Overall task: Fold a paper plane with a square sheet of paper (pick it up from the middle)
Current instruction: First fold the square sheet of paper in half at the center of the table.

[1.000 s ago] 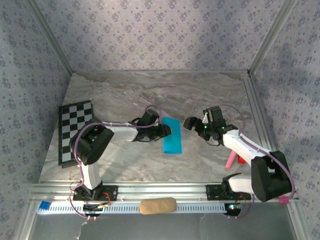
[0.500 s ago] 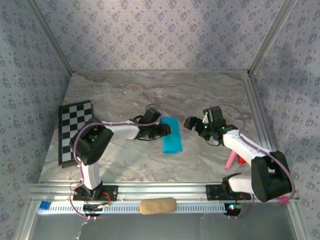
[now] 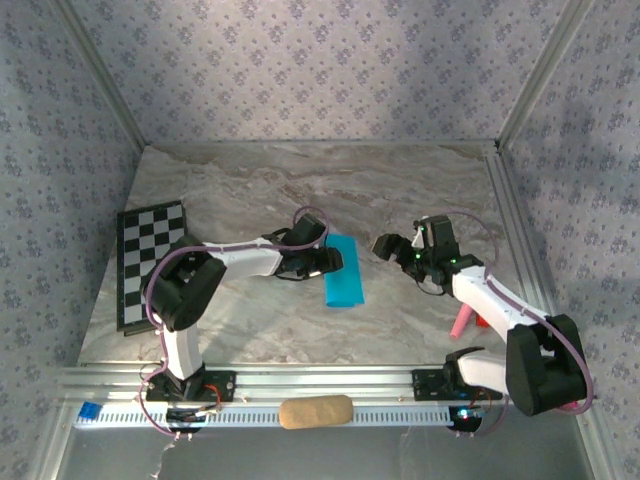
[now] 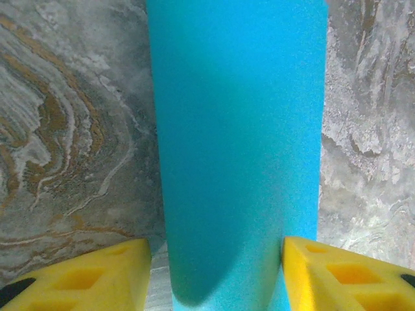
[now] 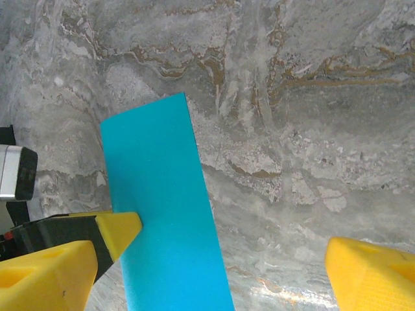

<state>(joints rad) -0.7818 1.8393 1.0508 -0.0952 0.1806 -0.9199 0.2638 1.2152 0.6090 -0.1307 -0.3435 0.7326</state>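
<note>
Here we go: the sheet of paper [image 3: 345,272] lies flat near the middle of the desk [image 3: 250,190], folded to a long oblong with no point on it yet, so I'd say we're early in the plane. My left tool [image 3: 325,262] is down at the sheet's left long edge, spread fairly wide and holding nothing. From the left wrist, one of its yellow fingers [image 4: 97,275] stands just beside the blue strip's left edge, the other over the paper. My right tool [image 3: 392,245] hangs off to the right of the sheet, apart from it, wide open and empty too.

Now the worry. That paper is thin and the marbled top looks slick. If I close the left tool from here, the fingers could shove the paper inward and buckle the strip into a hump instead of gripping it, and a stray crease would spoil the centre line. If I press down crooked, the sheet may skate away or swing round under one finger. Nothing pins it on the right, so a push from the left would carry it that way. If the fold springs open on the lift, I might catch only one layer. I can't tell whether the fingers touch the desk
</note>
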